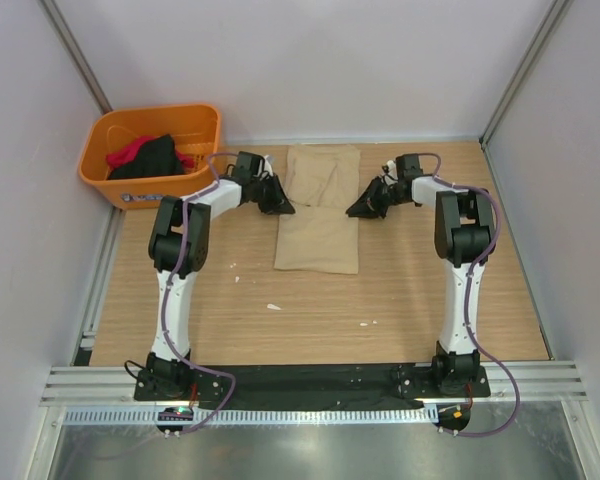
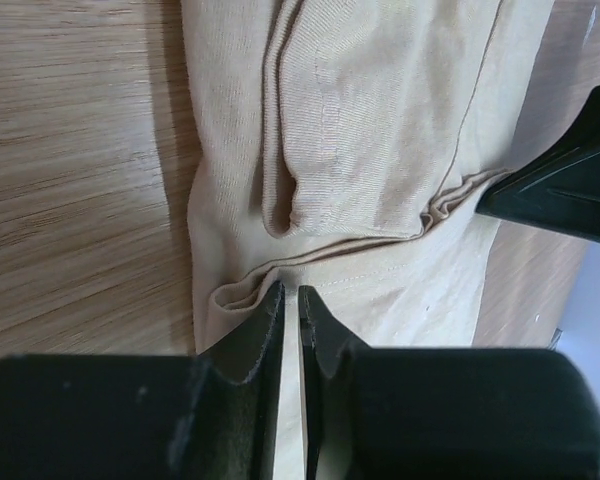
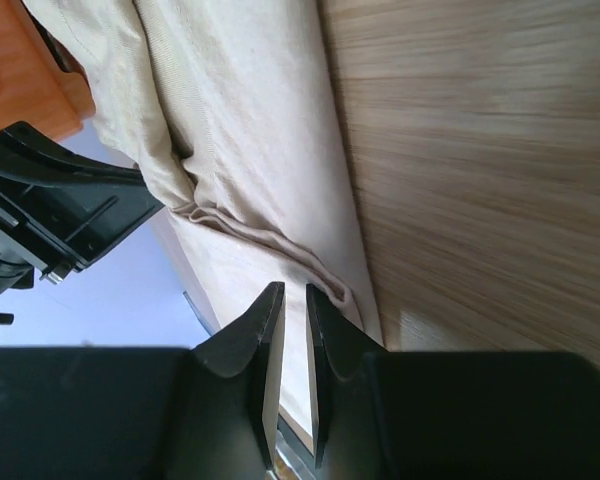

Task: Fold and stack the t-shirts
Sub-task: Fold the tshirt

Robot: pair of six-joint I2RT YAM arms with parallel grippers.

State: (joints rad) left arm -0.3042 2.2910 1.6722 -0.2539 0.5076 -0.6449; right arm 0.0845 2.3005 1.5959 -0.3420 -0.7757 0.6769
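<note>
A tan t-shirt (image 1: 318,235) lies in a long strip on the wooden table, with a bunched crease across its middle (image 2: 360,130) (image 3: 250,130). My left gripper (image 1: 278,205) (image 2: 291,292) sits low at the shirt's left edge by the crease. Its jaws stand a narrow slit apart with nothing seen between them. My right gripper (image 1: 355,210) (image 3: 294,290) is at the right edge of the same crease, also narrowly open and empty. A black t-shirt (image 1: 158,158) and a red t-shirt (image 1: 130,152) lie crumpled in the basket.
The orange plastic basket (image 1: 100,150) stands at the back left, close behind the left arm. Grey walls close in the table on three sides. Small white scraps (image 1: 273,306) lie on the wood in front of the shirt.
</note>
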